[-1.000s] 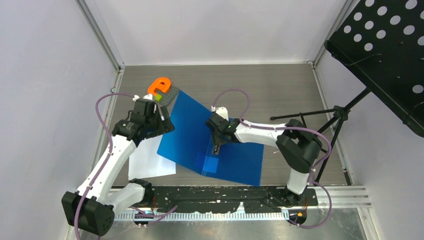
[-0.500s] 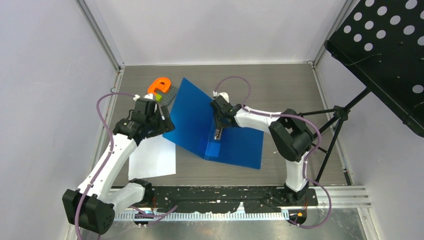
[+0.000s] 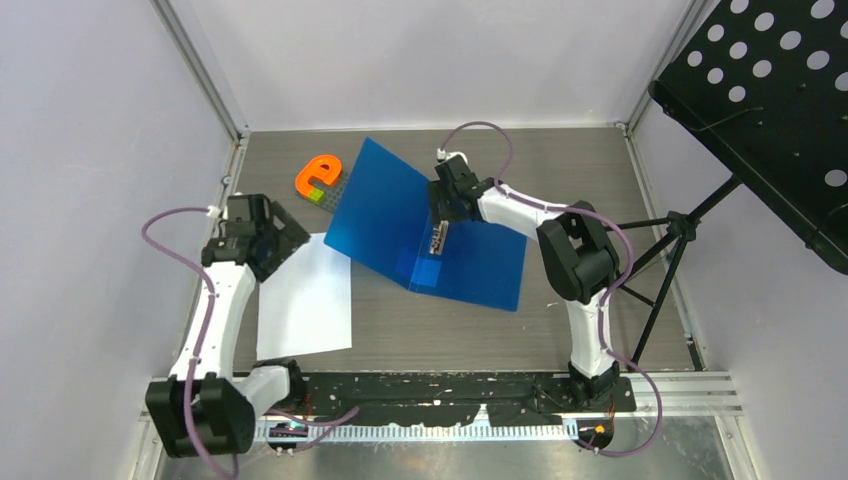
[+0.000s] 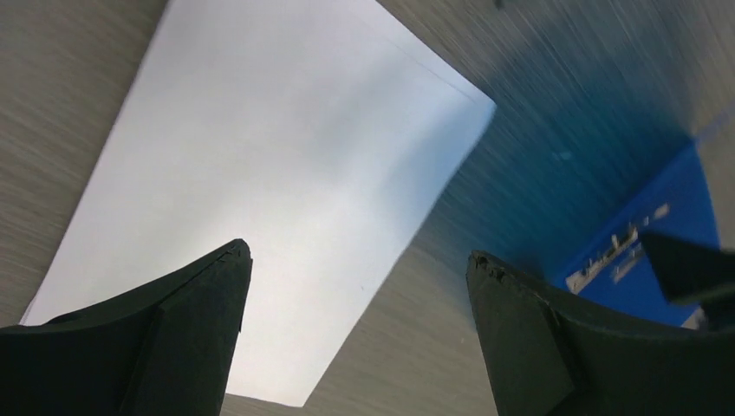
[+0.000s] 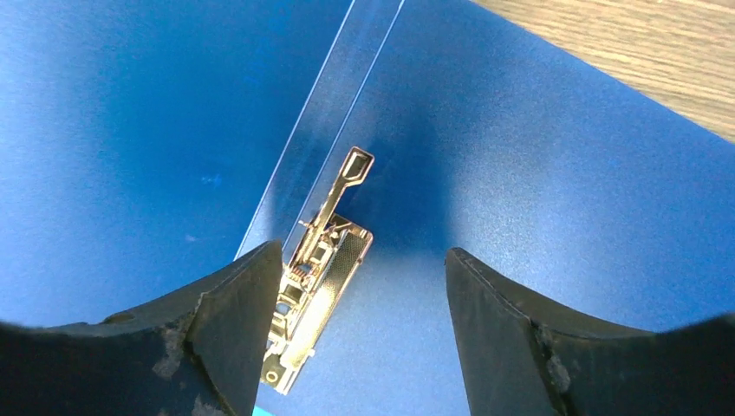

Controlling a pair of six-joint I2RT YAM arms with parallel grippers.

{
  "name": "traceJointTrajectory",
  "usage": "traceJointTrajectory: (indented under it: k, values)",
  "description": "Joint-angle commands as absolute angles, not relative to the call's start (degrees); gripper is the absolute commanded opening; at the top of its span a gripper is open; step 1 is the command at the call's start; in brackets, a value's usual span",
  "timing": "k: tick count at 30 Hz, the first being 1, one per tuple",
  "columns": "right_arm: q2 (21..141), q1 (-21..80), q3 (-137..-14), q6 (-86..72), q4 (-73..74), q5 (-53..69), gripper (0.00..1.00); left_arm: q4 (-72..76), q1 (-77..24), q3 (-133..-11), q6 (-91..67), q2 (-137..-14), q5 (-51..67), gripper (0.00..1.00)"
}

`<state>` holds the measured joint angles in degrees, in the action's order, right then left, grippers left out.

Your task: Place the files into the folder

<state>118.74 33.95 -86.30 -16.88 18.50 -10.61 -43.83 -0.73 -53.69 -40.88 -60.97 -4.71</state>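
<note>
Folder (image 3: 478,272) shown open beneath the right tool (image 5: 364,256), spread wide above the metal clip (image 5: 319,279); files (image 4: 277,182) seen beneath the left tool (image 4: 357,260), likewise spread wide.

the left gripper (image 3: 286,243) has drawn back left off the folder (image 3: 472,268) flap, jaws wider, now over the files (image 3: 305,300). the right gripper (image 3: 440,216) slid farther, above the metal clip (image 5: 322,264). the folder shifted farther away.
</note>
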Motion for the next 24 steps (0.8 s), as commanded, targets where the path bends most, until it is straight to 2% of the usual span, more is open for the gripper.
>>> traceJointTrajectory:
  k: [1, 4, 6, 12, 19, 24]
  values:
    - [110.70, 34.17, -89.50, -17.59, 20.57, -8.54, 0.77, -39.98, 8.52, -52.00, -47.14, -65.20, -0.88, 0.93]
    - [104.62, 34.25, -88.05, -19.96, 21.41, -5.60, 0.80, -39.59, 11.11, -51.59, -47.72, -67.80, -5.40, 0.96]
    - [100.29, 34.91, -84.21, -22.65, 18.64, -0.52, 0.81, -38.04, 14.37, -49.69, -48.08, -69.13, -4.42, 0.96]
    - [92.03, 45.88, -67.90, -30.77, 6.61, 5.59, 0.83, -35.81, 22.87, -44.14, -47.29, -70.50, -2.86, 0.96]
    - [95.21, 58.61, -61.66, -36.26, -6.16, 1.23, 0.83, -32.68, 29.74, -39.95, -44.73, -73.87, 3.03, 0.93]
    - [101.61, 65.82, -63.43, -38.68, -10.96, -2.62, 0.84, -35.24, 30.13, -39.33, -43.73, -76.95, 0.61, 0.90]
